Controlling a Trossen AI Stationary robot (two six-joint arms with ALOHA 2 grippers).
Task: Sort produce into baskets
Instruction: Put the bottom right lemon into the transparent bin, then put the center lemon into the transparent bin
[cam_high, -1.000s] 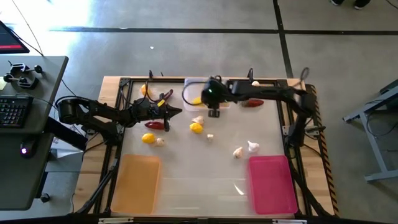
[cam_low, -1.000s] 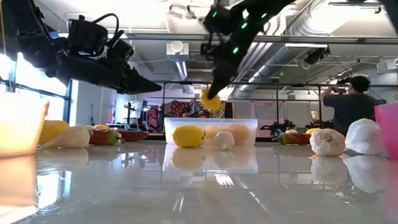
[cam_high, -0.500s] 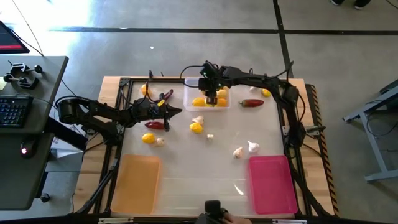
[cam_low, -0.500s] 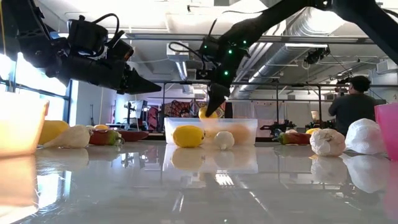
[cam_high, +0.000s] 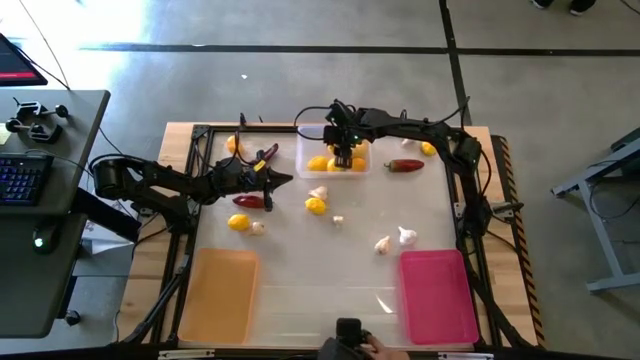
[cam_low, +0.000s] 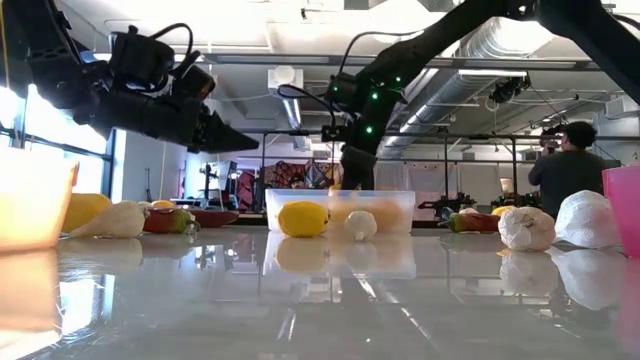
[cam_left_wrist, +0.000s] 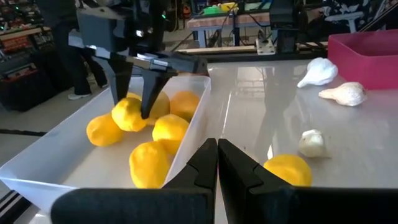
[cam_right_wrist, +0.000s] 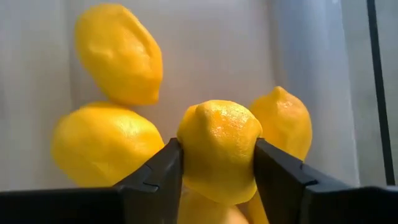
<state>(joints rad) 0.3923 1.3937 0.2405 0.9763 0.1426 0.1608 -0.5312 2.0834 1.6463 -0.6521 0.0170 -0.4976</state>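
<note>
Produce item in play: yellow lemon-like fruit (cam_right_wrist: 219, 149), pinched between dark fingers (cam_right_wrist: 152, 180) of right hand (cam_left_wrist: 132, 93), lowered inside clear rectangular plastic tray (cam_high: 306, 160) at tabletop (cam_high: 330, 265) far edge, among other yellow fruits (cam_left_wrist: 149, 163); likely held low so release drops it gently with its kind; left hand (cam_left_wrist: 217, 163) pressed together, empty, hovering near tray; orange tray (cam_high: 218, 295), pink tray (cam_high: 436, 296) at near edge, well apart.

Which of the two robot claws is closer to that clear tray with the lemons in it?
The right gripper: it reaches down into the clear tray, its fingers around a lemon. The left gripper, shut, hangs beside the tray, above the table.
</note>
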